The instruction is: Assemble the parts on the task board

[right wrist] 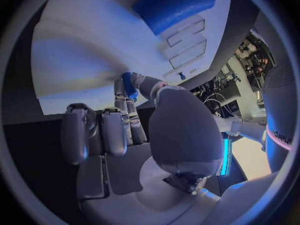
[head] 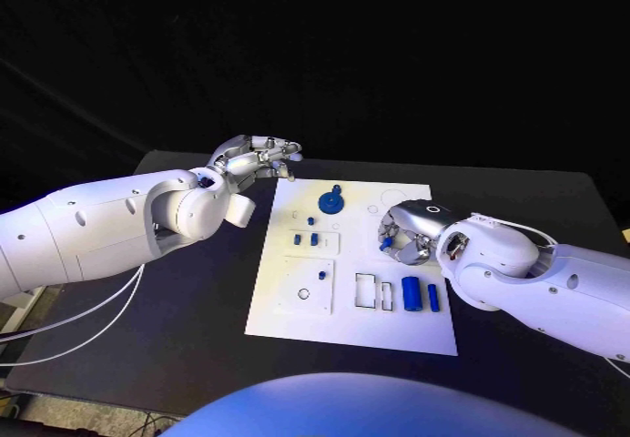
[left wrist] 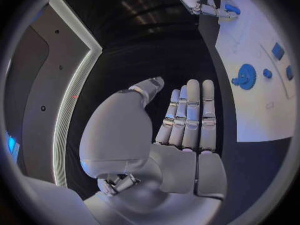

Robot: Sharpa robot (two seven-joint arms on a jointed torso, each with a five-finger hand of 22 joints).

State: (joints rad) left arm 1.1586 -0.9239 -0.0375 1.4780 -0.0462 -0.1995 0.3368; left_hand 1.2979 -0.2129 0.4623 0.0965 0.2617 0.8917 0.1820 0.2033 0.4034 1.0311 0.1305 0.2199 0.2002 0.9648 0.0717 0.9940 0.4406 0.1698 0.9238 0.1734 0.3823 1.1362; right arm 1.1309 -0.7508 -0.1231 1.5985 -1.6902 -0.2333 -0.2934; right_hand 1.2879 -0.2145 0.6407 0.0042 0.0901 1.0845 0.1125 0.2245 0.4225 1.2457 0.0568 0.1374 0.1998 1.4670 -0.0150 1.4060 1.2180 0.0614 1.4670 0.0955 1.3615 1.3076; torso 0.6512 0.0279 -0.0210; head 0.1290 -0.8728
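The white task board (head: 352,314) lies in the middle of the black table. On it sit a blue gear (head: 333,200) at the far end, small blue parts (head: 306,240) left of centre, and two blue cylinders (head: 421,294) at the right. My right hand (head: 404,229) hovers over the board's right side and pinches a small blue part (right wrist: 129,85) between thumb and a finger. My left hand (head: 258,157) hangs by the board's far left corner, its fingers (left wrist: 187,117) straight, holding nothing. The left wrist view shows the gear (left wrist: 247,76) and the board (left wrist: 262,115).
Empty rectangular slots (head: 374,289) and a square recess with a small ring (head: 306,284) mark the board's near half. Bare black table (head: 157,346) surrounds the board. White cables (head: 79,319) hang at the table's left edge.
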